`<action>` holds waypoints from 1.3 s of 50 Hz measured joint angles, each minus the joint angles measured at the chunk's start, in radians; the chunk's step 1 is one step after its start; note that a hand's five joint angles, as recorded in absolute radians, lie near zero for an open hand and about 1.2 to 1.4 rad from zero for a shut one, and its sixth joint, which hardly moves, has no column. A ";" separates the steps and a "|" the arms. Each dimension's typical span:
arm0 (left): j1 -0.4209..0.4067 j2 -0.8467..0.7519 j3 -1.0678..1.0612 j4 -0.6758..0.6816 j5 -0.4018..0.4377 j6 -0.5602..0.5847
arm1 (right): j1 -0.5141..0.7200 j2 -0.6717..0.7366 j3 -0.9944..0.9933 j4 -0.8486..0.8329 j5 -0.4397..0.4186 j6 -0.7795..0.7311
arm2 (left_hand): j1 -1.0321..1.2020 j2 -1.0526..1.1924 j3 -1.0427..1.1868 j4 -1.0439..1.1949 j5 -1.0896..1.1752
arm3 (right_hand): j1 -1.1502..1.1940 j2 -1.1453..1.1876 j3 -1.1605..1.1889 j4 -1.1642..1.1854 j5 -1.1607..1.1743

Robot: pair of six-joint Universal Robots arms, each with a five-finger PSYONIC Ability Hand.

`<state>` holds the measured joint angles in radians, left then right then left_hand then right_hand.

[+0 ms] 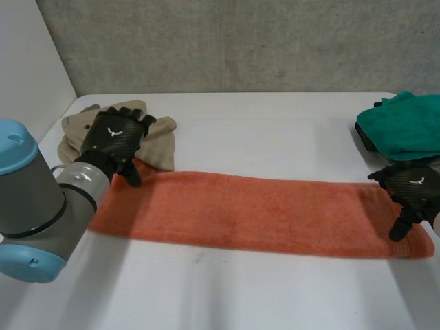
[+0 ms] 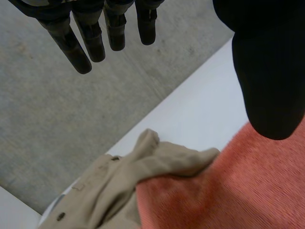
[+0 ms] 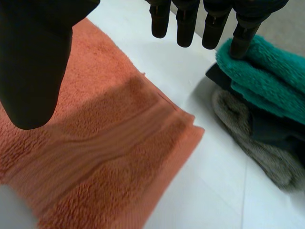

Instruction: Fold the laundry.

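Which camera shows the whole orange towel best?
The head view: the orange towel lies there full length, with the left hand at one end and the right hand at the other. The left wrist view shows the end by the beige garment; the right wrist view, the opposite end's corner.

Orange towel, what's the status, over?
Left hand open over left end, right hand open over right end. Orange towel lies flat. Beige garment touches left end.
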<state>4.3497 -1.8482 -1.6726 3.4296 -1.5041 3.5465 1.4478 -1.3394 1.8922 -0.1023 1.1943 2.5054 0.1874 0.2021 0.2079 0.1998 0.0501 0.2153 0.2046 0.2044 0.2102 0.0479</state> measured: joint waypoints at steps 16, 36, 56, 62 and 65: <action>-0.006 0.029 0.007 0.002 -0.026 -0.035 | -0.140 -0.099 0.164 0.061 0.028 -0.048 | 0.000 0.000 0.000 0.000 0.000 | 0.162 0.159 0.177 0.159 0.162; -0.017 0.029 0.005 0.002 -0.034 -0.034 | -0.259 -0.021 0.170 -0.158 -0.063 -0.046 | 0.000 0.000 0.000 0.000 0.000 | 0.926 0.971 0.977 0.978 0.946; -0.011 0.040 0.006 0.003 -0.037 -0.034 | -0.268 0.005 -0.001 -0.065 0.068 -0.139 | 0.000 0.000 0.000 0.000 0.000 | 0.351 0.361 0.370 0.366 0.345; -0.014 0.044 0.005 0.002 -0.038 -0.035 | -0.238 -0.059 0.052 0.053 -0.065 -0.023 | 0.000 0.000 0.000 0.000 0.000 | 0.327 0.332 0.334 0.330 0.292; -0.015 0.043 0.005 0.002 -0.038 -0.035 | -0.244 -0.081 0.090 0.106 -0.132 -0.011 | 0.000 0.000 0.000 0.000 0.000 | 0.327 0.332 0.334 0.330 0.292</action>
<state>4.3343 -1.8050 -1.6675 3.4317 -1.5418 3.5112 1.2034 -1.4201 1.9819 0.0038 1.0628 2.4940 0.1874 0.2021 0.2079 0.1998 0.0501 0.5428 0.5369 0.5383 0.5406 0.3398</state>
